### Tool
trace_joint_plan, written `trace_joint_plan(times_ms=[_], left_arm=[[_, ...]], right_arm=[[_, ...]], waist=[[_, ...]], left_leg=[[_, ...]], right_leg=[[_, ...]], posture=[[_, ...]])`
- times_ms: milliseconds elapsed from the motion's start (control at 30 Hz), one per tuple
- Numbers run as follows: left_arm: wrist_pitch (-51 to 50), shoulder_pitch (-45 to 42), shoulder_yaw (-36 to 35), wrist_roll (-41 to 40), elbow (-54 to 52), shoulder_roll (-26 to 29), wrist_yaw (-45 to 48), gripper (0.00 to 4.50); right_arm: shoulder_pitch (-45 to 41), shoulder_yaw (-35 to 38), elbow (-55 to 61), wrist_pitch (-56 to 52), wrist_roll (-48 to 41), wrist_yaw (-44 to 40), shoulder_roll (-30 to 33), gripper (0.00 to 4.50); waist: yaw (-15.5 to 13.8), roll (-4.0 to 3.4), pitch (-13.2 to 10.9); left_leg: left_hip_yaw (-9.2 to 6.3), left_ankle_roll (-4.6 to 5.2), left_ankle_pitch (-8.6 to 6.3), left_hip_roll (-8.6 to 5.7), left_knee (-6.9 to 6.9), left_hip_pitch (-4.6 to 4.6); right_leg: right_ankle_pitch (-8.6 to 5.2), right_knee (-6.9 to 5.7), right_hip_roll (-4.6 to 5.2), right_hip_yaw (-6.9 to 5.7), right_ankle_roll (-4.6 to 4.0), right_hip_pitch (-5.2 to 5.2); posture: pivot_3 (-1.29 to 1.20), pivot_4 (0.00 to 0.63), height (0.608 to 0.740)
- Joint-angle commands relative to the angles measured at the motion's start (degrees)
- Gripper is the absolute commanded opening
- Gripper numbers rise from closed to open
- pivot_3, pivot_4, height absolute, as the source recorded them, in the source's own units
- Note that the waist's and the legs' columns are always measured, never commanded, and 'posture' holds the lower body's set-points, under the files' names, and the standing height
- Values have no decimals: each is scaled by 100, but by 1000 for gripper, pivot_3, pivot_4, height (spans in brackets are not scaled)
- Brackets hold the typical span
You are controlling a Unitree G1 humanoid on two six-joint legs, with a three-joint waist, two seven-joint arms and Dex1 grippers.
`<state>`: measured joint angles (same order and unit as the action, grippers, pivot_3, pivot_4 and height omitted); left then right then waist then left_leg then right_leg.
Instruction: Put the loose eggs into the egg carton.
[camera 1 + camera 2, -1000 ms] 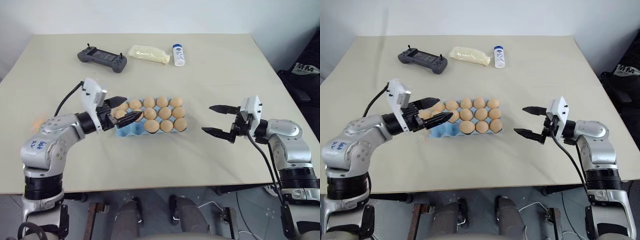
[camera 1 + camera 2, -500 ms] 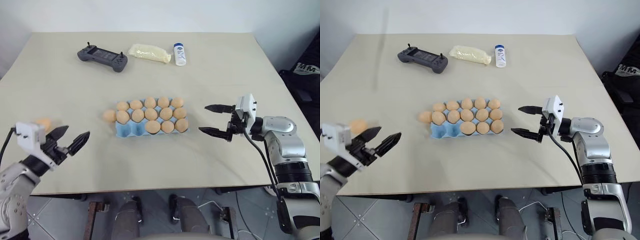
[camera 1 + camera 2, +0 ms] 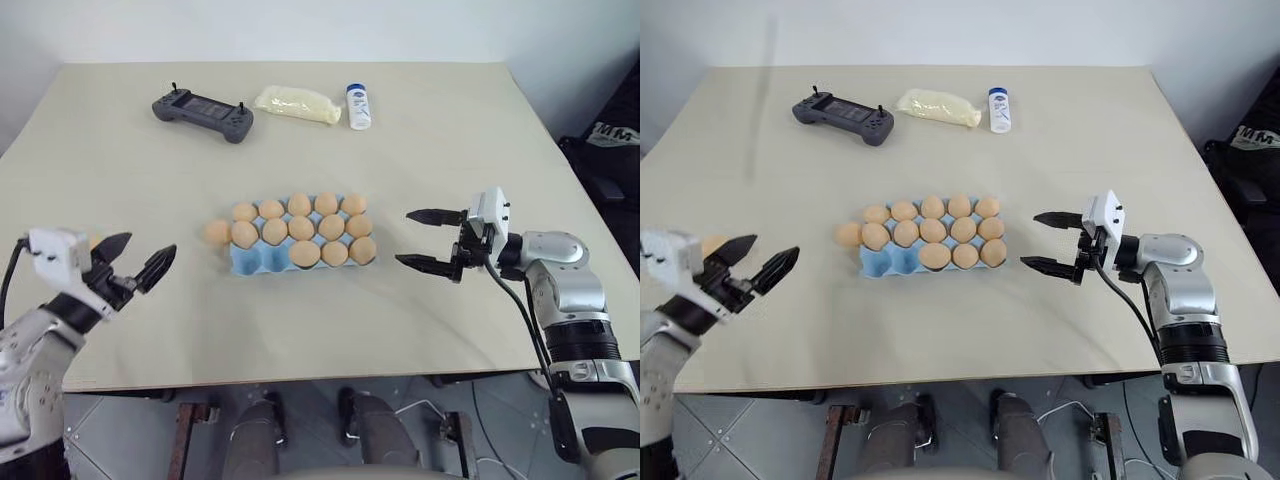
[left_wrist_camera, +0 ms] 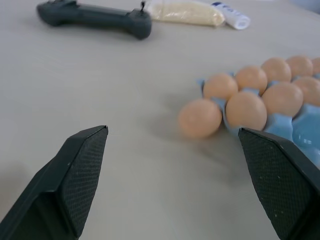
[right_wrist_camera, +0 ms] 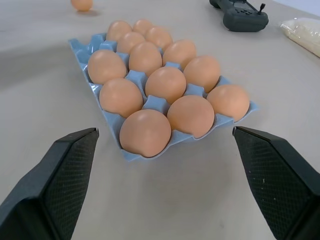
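A: Start with the big things. What lies on the desk (image 3: 420,150)?

B: The light blue egg carton (image 3: 262,261) sits in the middle, most cups filled with tan eggs; the near-left cups show bare blue. At the far edge lie a grey controller (image 3: 202,109), a pale yellow bag (image 3: 296,105) and a small white bottle (image 3: 357,107).

A: Any loose eggs?

B: One loose egg (image 3: 218,232) rests on the desk touching the carton's left end. The left wrist view makes that plain: the egg (image 4: 200,118) lies outside the tray, against its corner. A second egg (image 3: 713,244) lies well to the left, half hidden behind the left end effector in the head views; the right wrist view shows it clear, small and alone beyond the carton (image 5: 81,4).

A: And the arms?

B: The right end effector (image 3: 428,240) hangs just right of the carton, fingers spread apart and holding nothing; its wrist view looks straight over the filled rows. The left end effector (image 3: 135,258) is out near the desk's left edge, well away from the carton, fingers likewise apart and empty. Its wrist view shows the open pads (image 4: 82,170) framing the stray egg and the carton's end.
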<state>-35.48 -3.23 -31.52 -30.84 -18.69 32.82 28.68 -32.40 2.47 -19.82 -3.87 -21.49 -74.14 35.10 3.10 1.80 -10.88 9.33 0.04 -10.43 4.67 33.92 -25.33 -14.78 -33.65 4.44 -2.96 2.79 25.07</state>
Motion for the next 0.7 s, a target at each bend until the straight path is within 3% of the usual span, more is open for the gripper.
trace_joint_plan(times_ms=[33,300,700], left_arm=[[176,-663,469,275,437,128,-135,4458],[418,-1796,1429,807,1843,232,119,4458],[934,-2826,2131,1459,3513,247,427,4458]], right_arm=[[-11,72,173,46,-51,11,23,4500],[201,154,397,-3,-79,139,74,4500],[405,221,637,-86,-118,344,117,4500]], waist=[[-1,0,0],[2,1,0],[-8,1,0]], left_leg=[[3,0,0,0,2,1],[39,2,0,3,9,8],[35,-5,-2,8,45,12]], right_leg=[[2,-1,0,1,4,0],[44,-63,1,-7,77,37],[37,-113,4,-15,64,44]], posture=[[0,150,740],[0,150,740],[0,150,740]])
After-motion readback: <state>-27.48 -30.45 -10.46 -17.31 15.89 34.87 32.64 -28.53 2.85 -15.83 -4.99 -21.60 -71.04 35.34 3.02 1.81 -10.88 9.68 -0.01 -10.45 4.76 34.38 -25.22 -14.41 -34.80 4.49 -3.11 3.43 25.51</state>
